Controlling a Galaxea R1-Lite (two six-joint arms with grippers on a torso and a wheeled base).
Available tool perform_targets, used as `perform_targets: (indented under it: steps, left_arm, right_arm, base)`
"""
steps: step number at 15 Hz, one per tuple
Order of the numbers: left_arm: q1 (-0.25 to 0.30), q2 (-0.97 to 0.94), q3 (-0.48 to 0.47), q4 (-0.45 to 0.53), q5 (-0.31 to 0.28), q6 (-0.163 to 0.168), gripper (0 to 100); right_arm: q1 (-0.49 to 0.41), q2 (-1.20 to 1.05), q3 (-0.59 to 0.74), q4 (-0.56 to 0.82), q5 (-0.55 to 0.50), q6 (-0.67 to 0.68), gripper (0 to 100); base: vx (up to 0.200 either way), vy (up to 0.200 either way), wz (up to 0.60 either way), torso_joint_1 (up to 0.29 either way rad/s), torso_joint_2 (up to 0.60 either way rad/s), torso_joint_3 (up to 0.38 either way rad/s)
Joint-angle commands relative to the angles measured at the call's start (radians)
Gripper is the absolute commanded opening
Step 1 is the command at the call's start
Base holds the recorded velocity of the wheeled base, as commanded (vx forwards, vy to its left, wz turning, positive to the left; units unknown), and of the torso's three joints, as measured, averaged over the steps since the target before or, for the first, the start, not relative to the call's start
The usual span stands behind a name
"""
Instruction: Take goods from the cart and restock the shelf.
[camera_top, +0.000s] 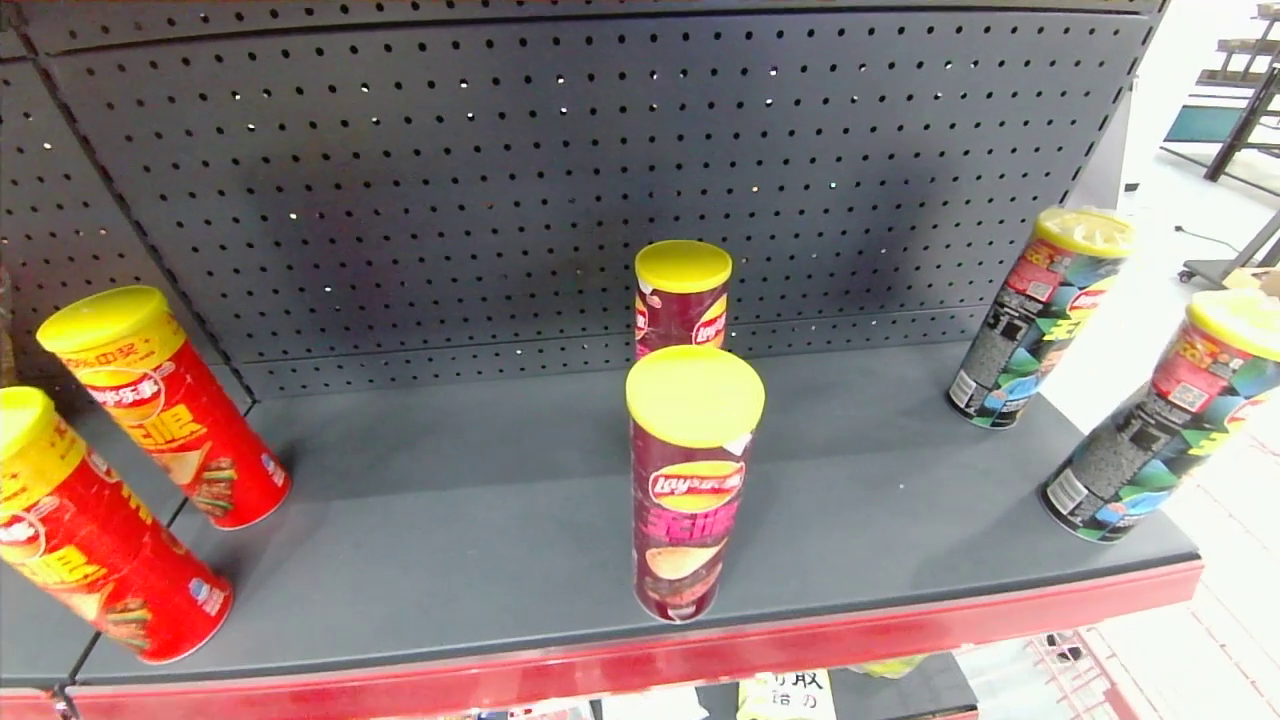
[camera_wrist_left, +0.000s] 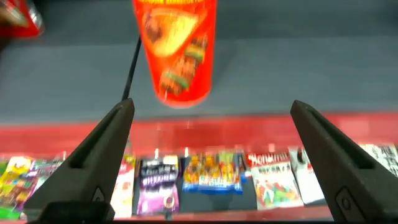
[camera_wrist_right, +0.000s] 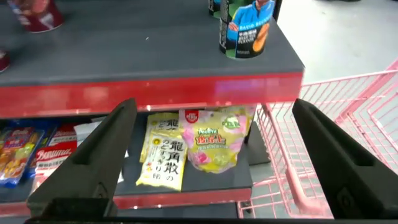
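On the grey shelf (camera_top: 480, 520) stand chip cans with yellow lids: two red ones (camera_top: 165, 405) at the left, two maroon ones (camera_top: 692, 480) in the middle, and two black-and-green ones (camera_top: 1040, 315) at the right. My left gripper (camera_wrist_left: 211, 155) is open with nothing in it, in front of the shelf's red edge (camera_wrist_left: 249, 134) and below a red can (camera_wrist_left: 177, 50). My right gripper (camera_wrist_right: 214, 155) is also open with nothing held, below the shelf's right end, where a black can (camera_wrist_right: 245, 28) stands. The pink wire cart (camera_wrist_right: 348, 112) is beside it.
A perforated grey back panel (camera_top: 600, 180) closes the shelf behind the cans. The lower shelf holds snack packets (camera_wrist_right: 168, 152) and several small bags (camera_wrist_left: 211, 174). Bare shelf room lies between the can groups. Open floor lies past the shelf's right end.
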Motion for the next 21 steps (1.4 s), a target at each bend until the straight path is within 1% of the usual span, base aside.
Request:
perform_targets:
  steps: [1,4,6,21]
  left_arm:
    - [0.000,0.003,0.000,0.000,0.000,-0.001,100]
    - [0.000,0.003,0.000,0.000,0.000,-0.001,100]
    - [0.000,0.003,0.000,0.000,0.000,-0.001,100]
    - [0.000,0.003,0.000,0.000,0.000,-0.001,100]
  right_arm:
    - [0.000,-0.003,0.000,-0.001,0.001,-0.002,100]
    - [0.000,-0.003,0.000,-0.001,-0.002,-0.003,100]
    - [0.000,-0.003,0.000,-0.001,0.001,0.000,100]
    - [0.000,-0.003,0.000,0.000,0.004,0.000,100]
  base:
    - [0.000,0.000,0.00,0.000,0.00,0.000]
    - [0.000,0.000,0.00,0.000,0.00,0.000]
    - [0.000,0.000,0.60,0.015,0.00,0.000]
    - [0.000,0.000,0.00,0.000,0.00,0.000]
